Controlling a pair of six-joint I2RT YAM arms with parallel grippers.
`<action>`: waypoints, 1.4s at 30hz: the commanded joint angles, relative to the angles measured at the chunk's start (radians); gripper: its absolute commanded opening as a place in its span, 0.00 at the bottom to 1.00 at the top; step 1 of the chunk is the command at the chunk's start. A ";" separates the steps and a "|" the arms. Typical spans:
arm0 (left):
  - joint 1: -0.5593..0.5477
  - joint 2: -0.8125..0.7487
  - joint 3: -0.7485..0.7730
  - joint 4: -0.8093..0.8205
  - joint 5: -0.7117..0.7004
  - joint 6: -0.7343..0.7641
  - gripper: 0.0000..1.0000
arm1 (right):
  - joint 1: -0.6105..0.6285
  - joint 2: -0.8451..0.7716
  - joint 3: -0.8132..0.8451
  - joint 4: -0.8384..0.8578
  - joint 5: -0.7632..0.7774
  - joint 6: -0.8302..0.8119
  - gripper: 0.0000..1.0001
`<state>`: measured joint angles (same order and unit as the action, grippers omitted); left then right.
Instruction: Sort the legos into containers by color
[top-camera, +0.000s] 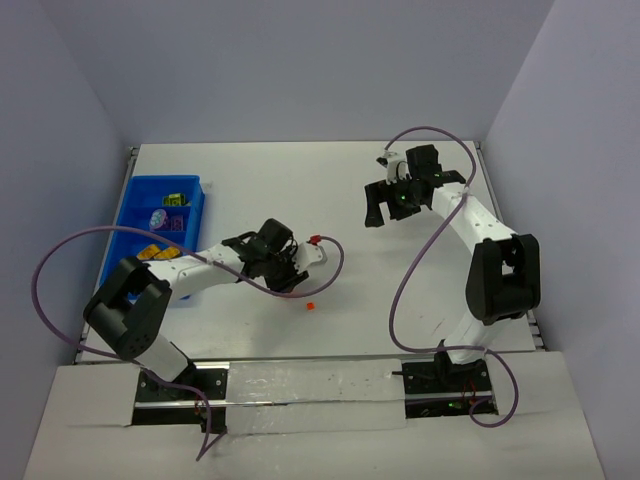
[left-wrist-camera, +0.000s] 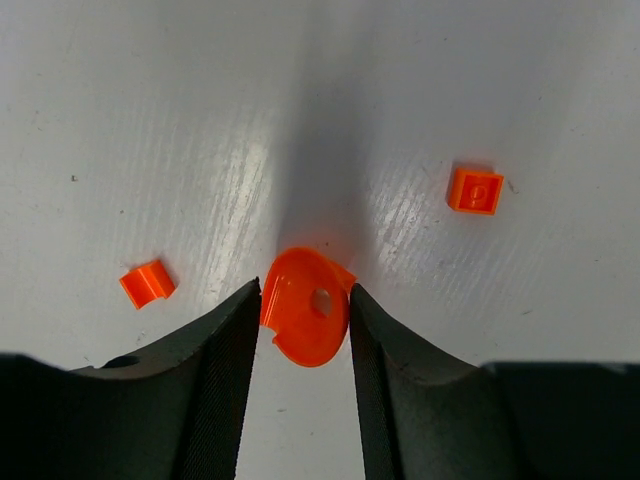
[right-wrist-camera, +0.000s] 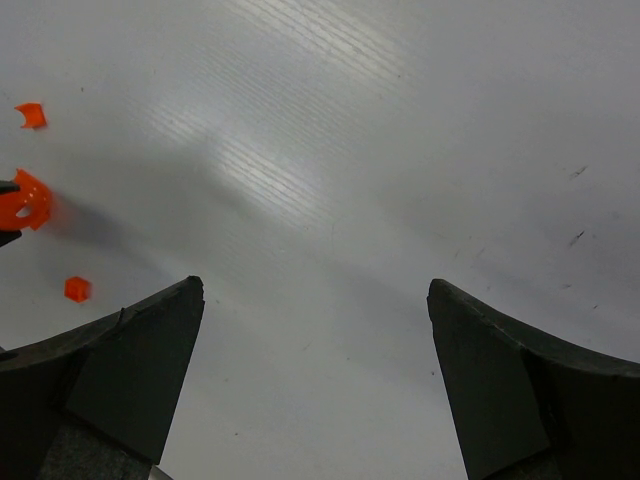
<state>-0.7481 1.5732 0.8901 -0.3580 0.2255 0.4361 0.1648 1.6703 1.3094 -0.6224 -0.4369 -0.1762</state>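
Note:
In the left wrist view my left gripper (left-wrist-camera: 304, 288) is shut on a round orange lego piece (left-wrist-camera: 300, 325) with a hole, its fingers touching both sides, close to the white table. A square orange brick (left-wrist-camera: 475, 190) lies to the upper right and a small orange clip (left-wrist-camera: 147, 283) to the left. In the top view the left gripper (top-camera: 288, 272) is at mid-table, with an orange brick (top-camera: 311, 305) just in front. The blue tray (top-camera: 128, 222) stands at the far left and holds purple, yellow and orange bits. My right gripper (top-camera: 383, 208) is open and empty, hovering right of centre.
The right wrist view shows its open gripper (right-wrist-camera: 315, 285) over bare table, with three orange bits at the left edge (right-wrist-camera: 32, 115). A purple cable loops beside the left arm (top-camera: 60, 255). Walls enclose the table on three sides.

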 joint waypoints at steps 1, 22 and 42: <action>-0.010 0.005 -0.035 0.053 -0.046 0.031 0.41 | -0.008 0.003 0.044 -0.010 -0.009 -0.011 1.00; 0.487 -0.275 0.245 -0.440 0.237 -0.067 0.01 | -0.008 0.008 0.050 -0.014 -0.026 -0.005 1.00; 1.113 -0.318 0.084 -0.582 0.179 0.127 0.15 | -0.007 0.008 0.059 -0.028 -0.046 -0.006 1.00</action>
<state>0.3520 1.2460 0.9809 -0.9831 0.4186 0.5389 0.1631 1.6855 1.3239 -0.6418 -0.4651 -0.1772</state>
